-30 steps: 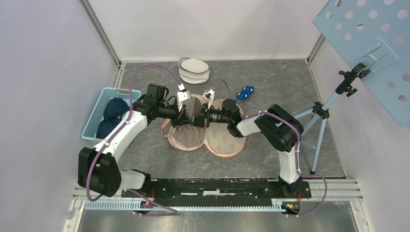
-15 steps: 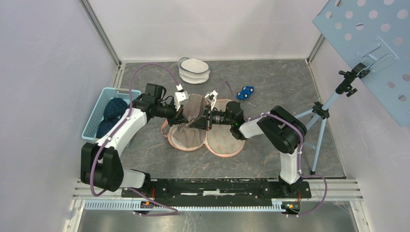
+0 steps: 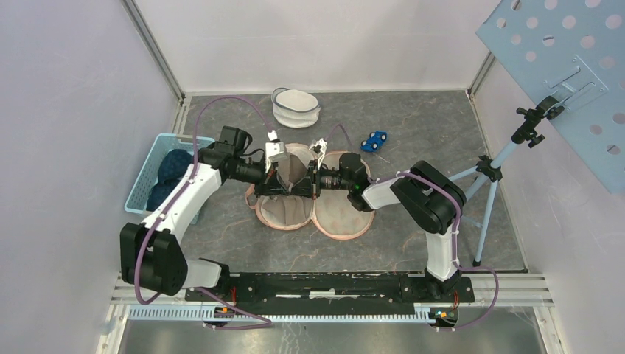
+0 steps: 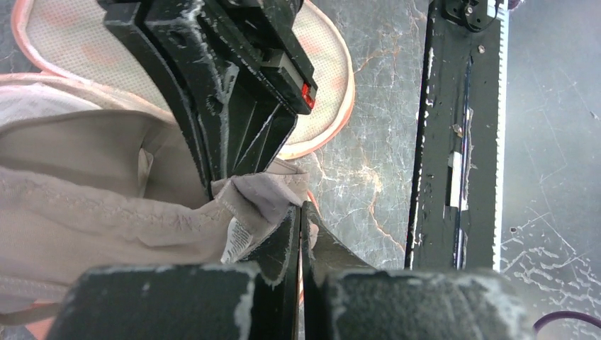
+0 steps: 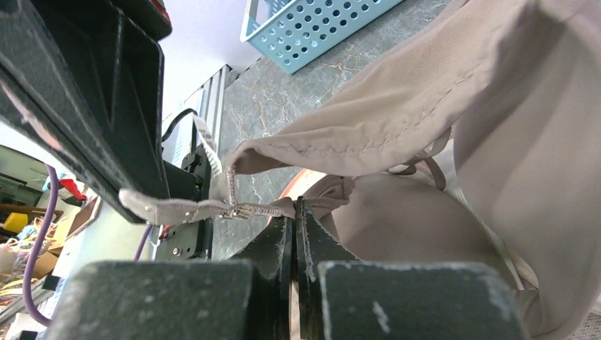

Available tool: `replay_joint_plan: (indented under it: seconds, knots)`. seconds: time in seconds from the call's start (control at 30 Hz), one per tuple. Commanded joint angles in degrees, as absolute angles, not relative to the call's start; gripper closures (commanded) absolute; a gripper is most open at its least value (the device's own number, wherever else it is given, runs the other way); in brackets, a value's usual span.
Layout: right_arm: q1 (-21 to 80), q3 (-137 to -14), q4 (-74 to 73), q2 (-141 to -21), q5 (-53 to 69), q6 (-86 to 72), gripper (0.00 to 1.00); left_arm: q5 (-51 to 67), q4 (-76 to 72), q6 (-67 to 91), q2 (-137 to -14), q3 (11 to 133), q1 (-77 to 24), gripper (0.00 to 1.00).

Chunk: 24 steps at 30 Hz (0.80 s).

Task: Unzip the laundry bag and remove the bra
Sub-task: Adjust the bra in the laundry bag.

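The left hand (image 4: 300, 212) and right hand (image 5: 296, 209) each pinch the bra (image 4: 106, 227), which hangs between them, directly over the open laundry bag (image 3: 340, 215).

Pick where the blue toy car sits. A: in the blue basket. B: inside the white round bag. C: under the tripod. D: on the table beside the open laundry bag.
D: the blue toy car lies on the table by the open laundry bag, apart from the basket.
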State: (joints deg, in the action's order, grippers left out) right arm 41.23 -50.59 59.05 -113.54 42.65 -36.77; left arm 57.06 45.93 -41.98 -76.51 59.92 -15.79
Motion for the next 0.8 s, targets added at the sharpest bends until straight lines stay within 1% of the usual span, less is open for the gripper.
replay_joint_plan:
  seconds: [0.0,0.4,0.47,0.6,0.77]
  knots:
    - [40.5,-50.5,57.1,-112.8,40.1,-33.1,1.00,65.5,48.8,-42.2,-76.0,63.0,-13.3,0.98]
    - [40.2,-49.5,55.9,-111.9,41.5,-31.3,1.00,65.5,45.8,-39.6,-76.6,63.4,-9.3,0.98]
    - [40.1,-48.7,59.5,-111.9,43.3,-33.2,1.00,64.7,45.1,-39.3,-76.9,63.2,-8.7,0.98]
    - [40.2,-47.3,71.6,-111.9,47.7,-40.0,1.00,62.3,45.1,-40.6,-78.4,62.9,-8.3,0.98]
    - [40.7,-48.1,75.4,-111.4,49.5,-42.9,1.00,62.1,45.4,-41.9,-79.7,62.5,-8.3,0.98]
